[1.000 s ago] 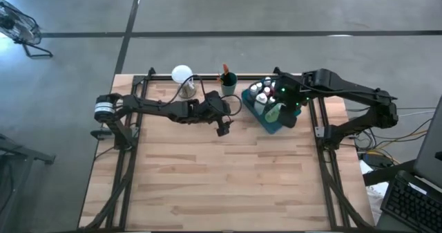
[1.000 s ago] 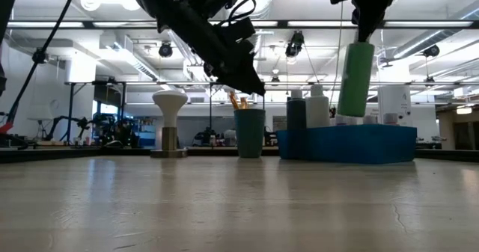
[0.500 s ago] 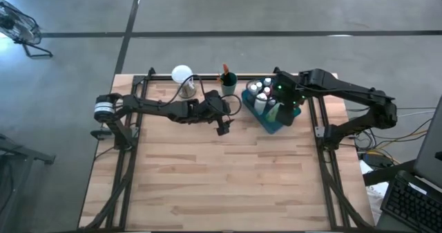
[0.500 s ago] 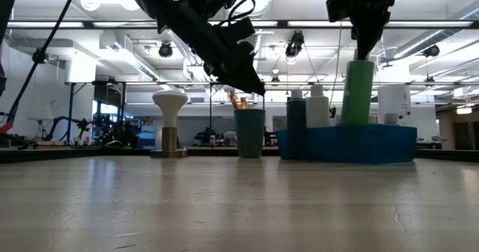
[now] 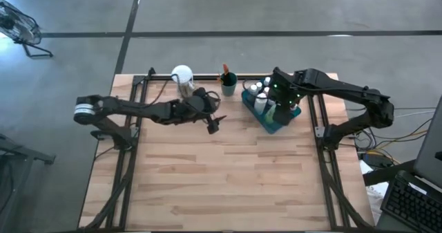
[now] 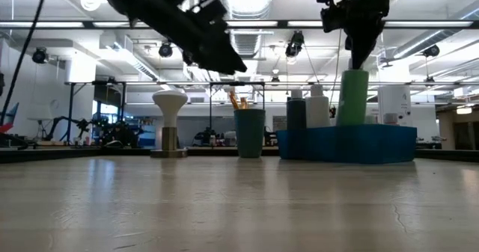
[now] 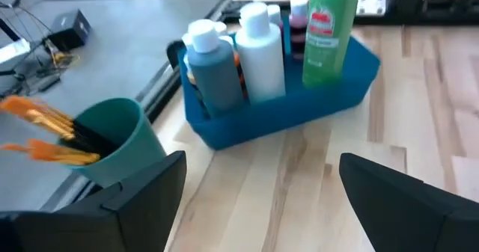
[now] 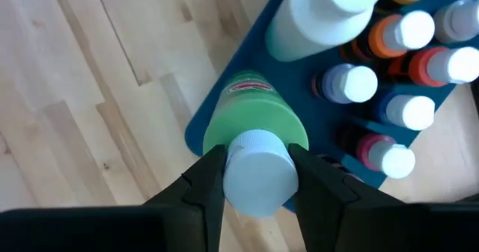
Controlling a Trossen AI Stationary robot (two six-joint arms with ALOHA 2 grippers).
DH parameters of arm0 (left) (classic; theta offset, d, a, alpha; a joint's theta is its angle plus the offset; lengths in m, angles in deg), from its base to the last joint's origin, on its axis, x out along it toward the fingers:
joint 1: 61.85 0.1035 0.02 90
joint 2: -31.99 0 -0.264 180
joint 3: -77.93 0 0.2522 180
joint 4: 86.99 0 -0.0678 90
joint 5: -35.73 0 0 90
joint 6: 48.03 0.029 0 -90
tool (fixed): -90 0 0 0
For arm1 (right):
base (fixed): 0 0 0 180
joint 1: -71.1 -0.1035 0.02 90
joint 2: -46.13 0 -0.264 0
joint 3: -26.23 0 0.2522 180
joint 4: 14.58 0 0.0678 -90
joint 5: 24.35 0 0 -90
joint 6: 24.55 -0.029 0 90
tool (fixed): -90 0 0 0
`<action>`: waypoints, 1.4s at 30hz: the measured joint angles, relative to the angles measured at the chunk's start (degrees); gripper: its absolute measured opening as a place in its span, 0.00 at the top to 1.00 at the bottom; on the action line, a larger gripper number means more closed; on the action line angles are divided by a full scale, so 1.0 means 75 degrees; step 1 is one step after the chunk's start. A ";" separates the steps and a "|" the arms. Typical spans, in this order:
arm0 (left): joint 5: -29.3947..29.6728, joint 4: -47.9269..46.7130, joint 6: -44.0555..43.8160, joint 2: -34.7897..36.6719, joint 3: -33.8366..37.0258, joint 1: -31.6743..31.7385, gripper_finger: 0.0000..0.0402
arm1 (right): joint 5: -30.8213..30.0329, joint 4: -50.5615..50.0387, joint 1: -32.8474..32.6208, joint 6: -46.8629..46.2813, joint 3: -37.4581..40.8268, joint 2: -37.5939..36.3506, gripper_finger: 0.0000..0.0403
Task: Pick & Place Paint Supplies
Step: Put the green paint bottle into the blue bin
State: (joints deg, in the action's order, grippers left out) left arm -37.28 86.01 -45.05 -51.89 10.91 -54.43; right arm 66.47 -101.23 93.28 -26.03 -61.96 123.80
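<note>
A green paint bottle (image 8: 248, 121) with a white cap stands upright at the near corner of the blue tray (image 7: 288, 117), with my right gripper (image 8: 258, 179) shut on it from above. Its bottom is hidden behind the tray wall (image 6: 352, 143). The tray also holds a large white bottle (image 7: 262, 54), a grey bottle (image 7: 213, 69) and several small white-capped bottles (image 8: 408, 72). A teal cup (image 7: 112, 136) holds orange-handled brushes. My left gripper (image 5: 212, 124) hovers open above the table to the left of the tray, with nothing between its fingers. My right gripper pinches the green bottle's white cap (image 8: 258, 162) between its two fingers (image 8: 206, 181), one on either side. The fingers come from above, pointing down. The bottle hangs upright below them, its lower part inside the blue tray; whether its bottom rests there is hidden.
A round white-topped object on a metal base (image 5: 181, 74) stands at the far edge, left of the teal cup (image 5: 228, 83). Bare wooden table (image 5: 221, 178) stretches from the middle to the near edge.
My right gripper has gone down with the green bottle, which was tilted and clear above the tray and now stands upright inside its near corner. My left gripper, still open, has drawn back toward the table's left edge and risen a little.
</note>
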 joint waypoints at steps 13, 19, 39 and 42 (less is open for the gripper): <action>0.0138 0.0397 -0.0089 0.1545 0.1107 0.0000 0.12 | 0.0423 0.0263 0.0497 0.0508 0.0000 0.0546 0.71; 0.0154 0.0360 -0.0089 0.1706 0.1157 0.0000 0.11 | 0.0532 0.0260 0.0678 0.0600 0.0000 0.0682 0.71; 0.0152 0.0294 -0.0086 0.1708 0.1157 0.0000 0.11 | 0.0572 0.0292 0.0744 0.0863 0.0000 0.1047 0.71; 0.0152 0.0291 -0.0086 0.1708 0.1157 0.0000 0.11 | 0.0575 0.0292 0.0744 0.0858 0.0000 0.1047 0.71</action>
State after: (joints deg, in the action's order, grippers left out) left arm -36.14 88.20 -45.70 -39.08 19.59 -54.43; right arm 70.78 -99.04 98.86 -19.60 -61.96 131.65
